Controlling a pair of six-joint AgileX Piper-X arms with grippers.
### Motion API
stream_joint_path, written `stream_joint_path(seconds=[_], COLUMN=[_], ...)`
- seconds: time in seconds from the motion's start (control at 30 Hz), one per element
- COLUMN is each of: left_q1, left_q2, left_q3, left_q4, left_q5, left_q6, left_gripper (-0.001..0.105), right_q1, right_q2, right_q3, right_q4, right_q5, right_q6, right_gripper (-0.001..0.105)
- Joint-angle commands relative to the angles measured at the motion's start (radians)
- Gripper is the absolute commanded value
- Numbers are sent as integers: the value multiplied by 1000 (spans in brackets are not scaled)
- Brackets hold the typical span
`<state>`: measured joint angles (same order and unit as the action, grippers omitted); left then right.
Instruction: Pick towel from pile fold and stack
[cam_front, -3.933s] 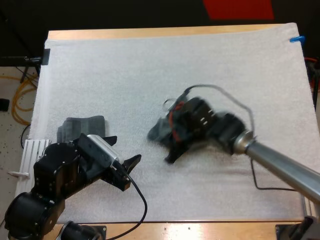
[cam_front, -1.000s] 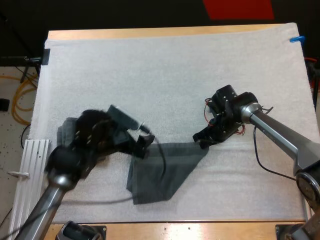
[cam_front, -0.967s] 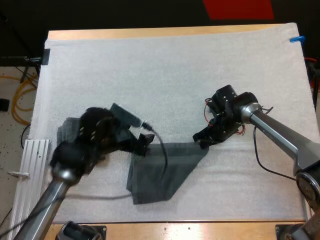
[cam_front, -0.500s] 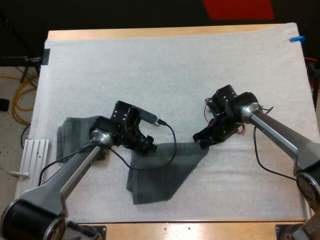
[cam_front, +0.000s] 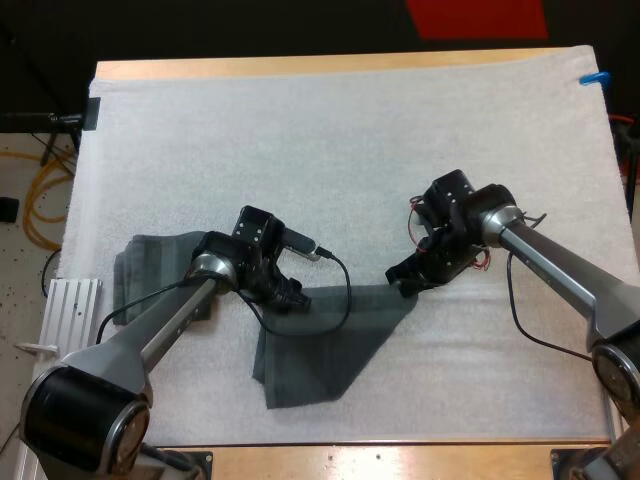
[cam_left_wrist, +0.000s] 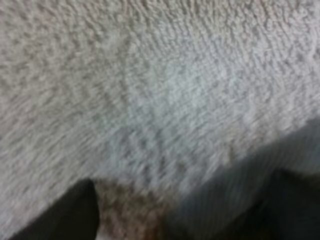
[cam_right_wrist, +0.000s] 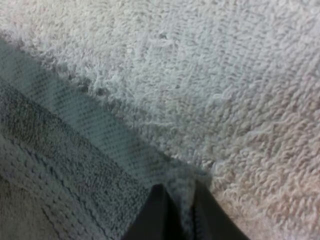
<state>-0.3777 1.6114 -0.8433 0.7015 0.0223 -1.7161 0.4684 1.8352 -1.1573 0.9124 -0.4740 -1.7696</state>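
Observation:
A dark grey-green towel (cam_front: 325, 340) lies partly spread on the white mat, one lower corner folded in. My right gripper (cam_front: 404, 284) is down at its far right corner and shut on it; in the right wrist view the towel's hemmed corner (cam_right_wrist: 150, 165) is pinched between the two black fingers (cam_right_wrist: 155, 215) of that gripper (cam_right_wrist: 179, 202). My left gripper (cam_front: 291, 297) is low at the towel's far left corner. In the left wrist view this gripper (cam_left_wrist: 185, 200) is open, its fingers (cam_left_wrist: 70, 215) standing wide apart, with the towel edge (cam_left_wrist: 235, 195) beside the far one.
A second dark towel (cam_front: 150, 262) lies folded at the mat's left side, partly under my left arm. A white slatted rack (cam_front: 60, 320) sits off the mat's left edge. Bare mat (cam_front: 330, 150) stretches across the far half.
My left arm has swung in from the left and settled low at the towel's far left corner. My right gripper has kept its hold on the right corner while moving down and sideways.

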Motion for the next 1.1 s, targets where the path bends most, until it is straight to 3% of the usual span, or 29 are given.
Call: stream_joint_path(seconds=[0.0,0.3,0.5,0.7,0.87,1.0,1.07], left_q1=[-3,-3,-3,-3,-3,-3,-3], left_q2=[6,6,6,-38,-189,-329,-397], left_q3=[0,0,0,-2,-47,-118,-162], left_q4=[6,27,40,40,55,89,100], left_q5=[-22,-22,-22,-22,-22,-19,18], left_q6=[0,18,23,32,38,38,38], left_gripper=[58,30,1,0,0,0,0], right_q1=[-5,-5,-5,-5,6,24,37], right_q2=[-3,-3,-4,-76,-212,-345,-420], right_q3=[-4,-4,-4,-4,-4,-4,-4], right_q4=[12,14,14,-5,-56,-112,-139], right_q5=[4,4,4,57,294,409,430], right_q6=[-6,-6,-6,-38,-44,-44,-44], right_gripper=[0,0,0,0,0,0,0])
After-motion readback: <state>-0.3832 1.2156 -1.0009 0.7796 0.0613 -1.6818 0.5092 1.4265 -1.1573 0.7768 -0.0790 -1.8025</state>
